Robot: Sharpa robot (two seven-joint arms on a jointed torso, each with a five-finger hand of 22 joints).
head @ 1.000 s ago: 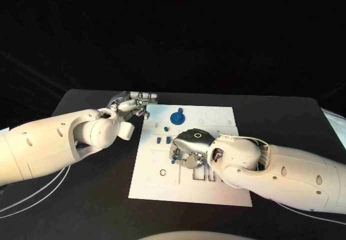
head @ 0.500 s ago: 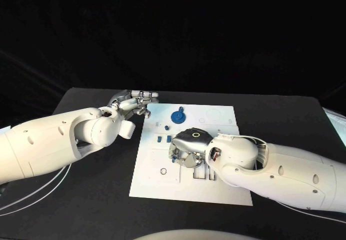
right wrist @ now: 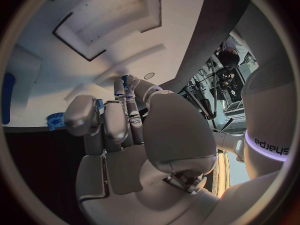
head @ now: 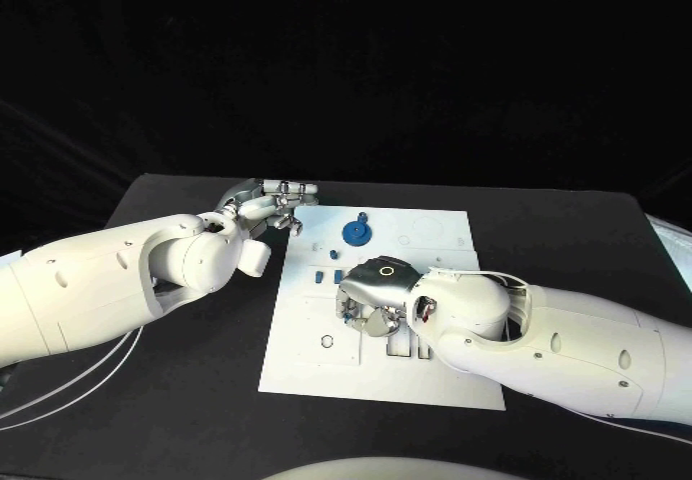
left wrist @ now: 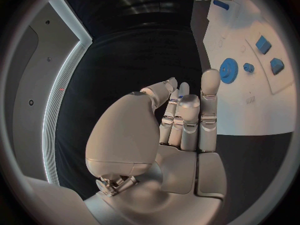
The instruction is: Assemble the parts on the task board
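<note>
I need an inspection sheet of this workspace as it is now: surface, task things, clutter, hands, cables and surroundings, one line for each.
Surface: black table, bare around the plate.
Job's things: white task board in the middle; blue gear near its far edge; small blue parts beside the right hand.
Clutter: nothing seen.
Hands: left hand at the board's far left corner, fingers curled, holds nothing; right hand over the board's middle, cannot tell if it holds a part.
Cables: pale cables under the left arm.
Surroundings: dark.

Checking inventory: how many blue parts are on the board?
6: the gear, a small piece at its far side, a small round piece beside it, two blocks nearer mid-board, and another piece at the right hand. Others may hide under that hand.
</note>
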